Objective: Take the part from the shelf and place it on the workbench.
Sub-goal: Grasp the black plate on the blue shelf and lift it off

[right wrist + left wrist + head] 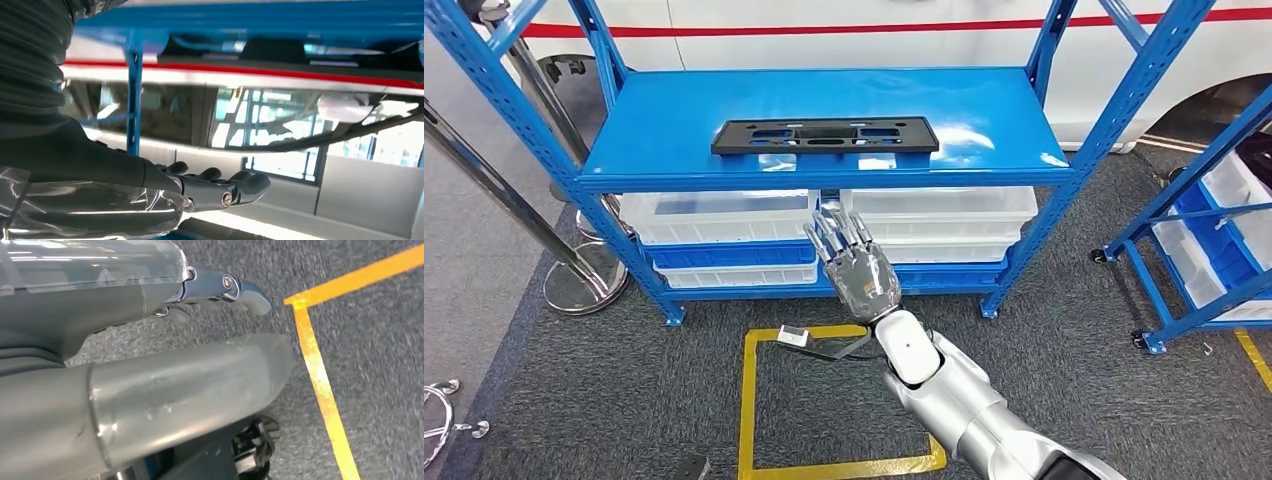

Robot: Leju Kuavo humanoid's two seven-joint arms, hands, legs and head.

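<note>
The right hand (856,262) is raised in front of the shelf (664,140), fingers extended and slightly apart, holding nothing. In the head view it sits at the front edge of the shelf frame, below the top board, with its fingertips pointing toward 11 o'clock. The silver forearm runs back from the wrist toward 5 o'clock. In the right wrist view the same hand (220,186) shows straight fingers with nothing between them.

The left hand (220,290) hangs low over the grey carpet (380,365). Its fingers look loosely extended, and nothing is seen in them. Whether they are fully spread cannot be told from this angle. Yellow floor tape (320,385) runs just beside it.

The part (825,135), a flat black plate with cut-outs, lies on the top board of the shelf, at 12 o'clock from the right hand and apart from it. White bins (714,215) occupy the lower shelves behind the hand.

Task status: at an early stage. The part is not yet touched. Remaining steps, as judged from this layout: lift the hand above the top board, reach to the part, grip it, carry it to the workbench and set it down.
</note>
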